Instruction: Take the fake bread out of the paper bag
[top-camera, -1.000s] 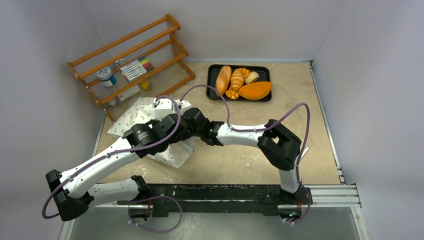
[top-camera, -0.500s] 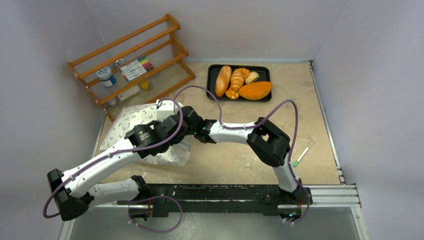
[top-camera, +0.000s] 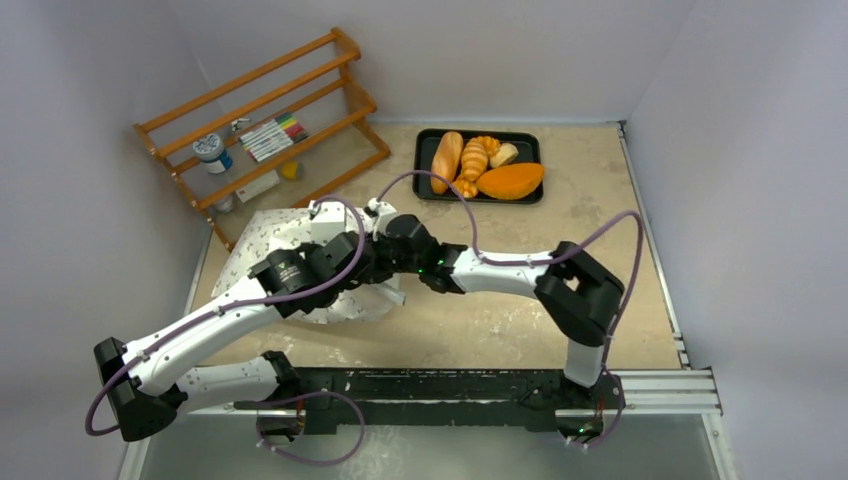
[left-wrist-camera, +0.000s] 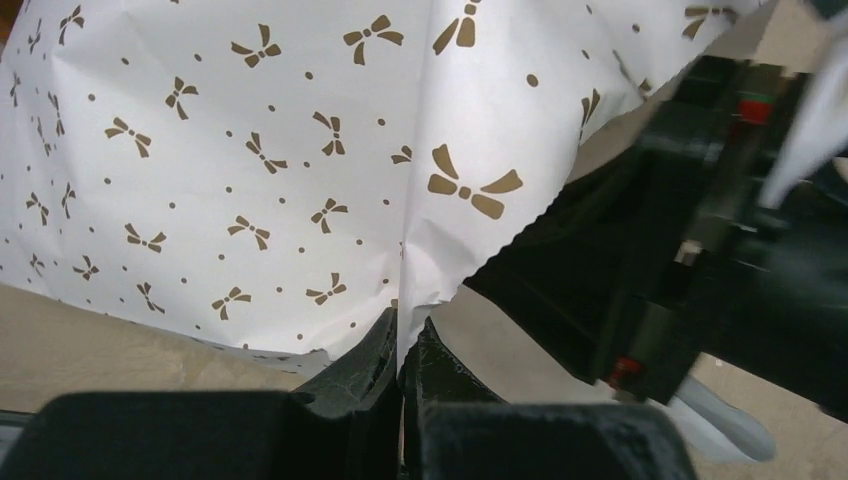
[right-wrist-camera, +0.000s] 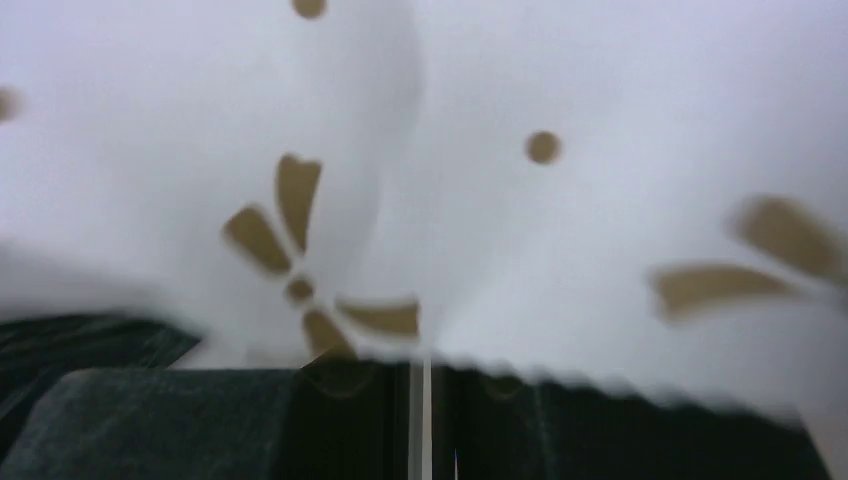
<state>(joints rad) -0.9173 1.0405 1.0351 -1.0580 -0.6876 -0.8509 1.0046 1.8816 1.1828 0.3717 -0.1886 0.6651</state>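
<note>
The paper bag (top-camera: 262, 232), white with small tan bow marks, lies at the left of the table under both wrists. My left gripper (top-camera: 343, 243) is shut on a fold of the bag's edge (left-wrist-camera: 250, 150), and the paper runs down between its fingers (left-wrist-camera: 403, 345). My right gripper (top-camera: 385, 238) meets it from the right. In its wrist view the bag's zigzag rim (right-wrist-camera: 500, 150) covers the fingertips, and a thin white sheet is pinched in the narrow slit (right-wrist-camera: 425, 370). No fake bread shows inside the bag. Several bread pieces (top-camera: 472, 160) lie on the black tray (top-camera: 527, 146).
A wooden rack (top-camera: 265, 125) with markers and a small jar (top-camera: 212, 152) stands at the back left, right behind the bag. The black tray sits at the back centre. Grey walls close in on both sides. The right gripper's black body (left-wrist-camera: 720, 230) fills the right of the left wrist view.
The right arm has swung so that its elbow now hides the green pen. Its jaws have closed in on the bag's rim. The bag has shifted and bunched under both grippers.
</note>
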